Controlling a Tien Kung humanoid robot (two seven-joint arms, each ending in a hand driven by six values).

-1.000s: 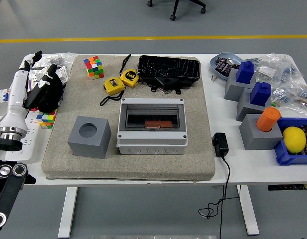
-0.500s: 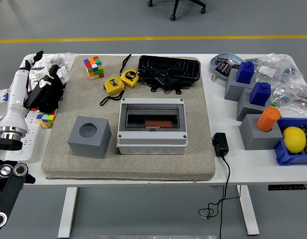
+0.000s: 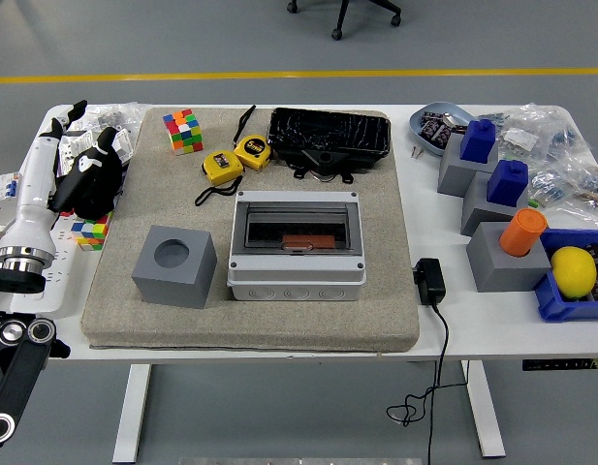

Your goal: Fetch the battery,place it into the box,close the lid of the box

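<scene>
The grey box (image 3: 297,275) stands in the middle of the beige mat (image 3: 250,325). Its smoky see-through lid (image 3: 297,226) lies down flat over the top. Through the lid an orange-brown battery (image 3: 305,241) shows inside the box. My left hand (image 3: 87,174), black on a white forearm, hovers at the table's left edge, well left of the box. Its fingers are relaxed and hold nothing. My right arm does not show.
A grey cube with a round hole (image 3: 173,264) sits left of the box. Behind it lie two yellow tape measures (image 3: 236,157), a colour cube (image 3: 183,130) and a black tray (image 3: 329,138). Another colour cube (image 3: 90,232) lies under my hand. A black charger (image 3: 430,280) and grey blocks (image 3: 504,254) stand at right.
My left hand has stayed where it was. Nothing on the table has moved.
</scene>
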